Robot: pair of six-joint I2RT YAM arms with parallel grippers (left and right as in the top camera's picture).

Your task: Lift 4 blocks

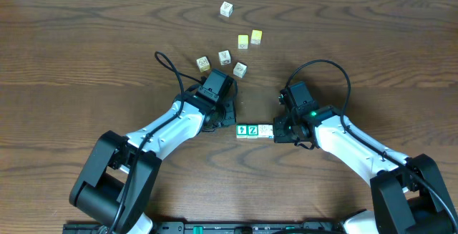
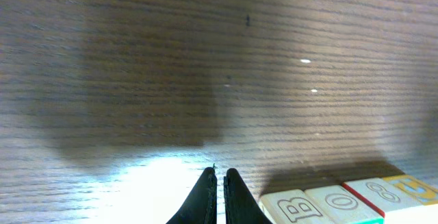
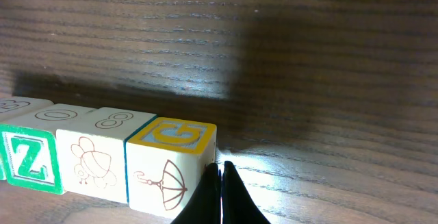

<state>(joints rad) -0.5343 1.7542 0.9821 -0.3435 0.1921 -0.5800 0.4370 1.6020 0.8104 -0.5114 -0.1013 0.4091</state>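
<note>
Overhead, the left gripper [image 1: 231,124] and right gripper [image 1: 277,132], both closed and empty, sit at each end of the row of blocks [image 1: 254,131], likely to squeeze it.

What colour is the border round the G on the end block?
Yellow, on the G block; the right wrist view shows it best.
</note>
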